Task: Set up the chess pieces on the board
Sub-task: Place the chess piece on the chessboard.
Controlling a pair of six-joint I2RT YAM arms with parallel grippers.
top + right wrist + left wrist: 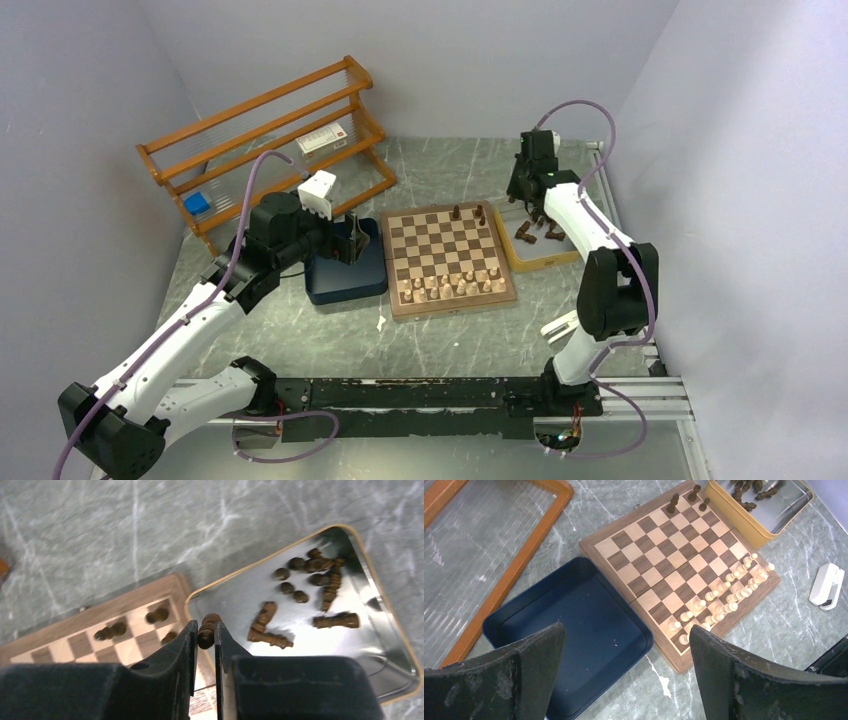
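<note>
The board [447, 258] lies mid-table, with pale pieces along its near rows and three dark chess pieces [468, 212] on its far edge. My right gripper [205, 630] is shut on a dark brown chess piece [208, 628], held above the edge of the yellow tin [390, 645] next to the board's far corner [165, 587]. Several dark pieces [310, 585] lie loose in the tin. My right gripper also shows in the top view [533, 205]. My left gripper [626, 647] is open and empty above the dark blue tray [574, 630], left of the board [679, 560].
A wooden rack [265, 135] stands at the back left. A small white object [560, 327] lies near the right arm's base and shows in the left wrist view [826, 585]. The yellow tin [540, 262] sits against the board's right side. Walls close in on three sides.
</note>
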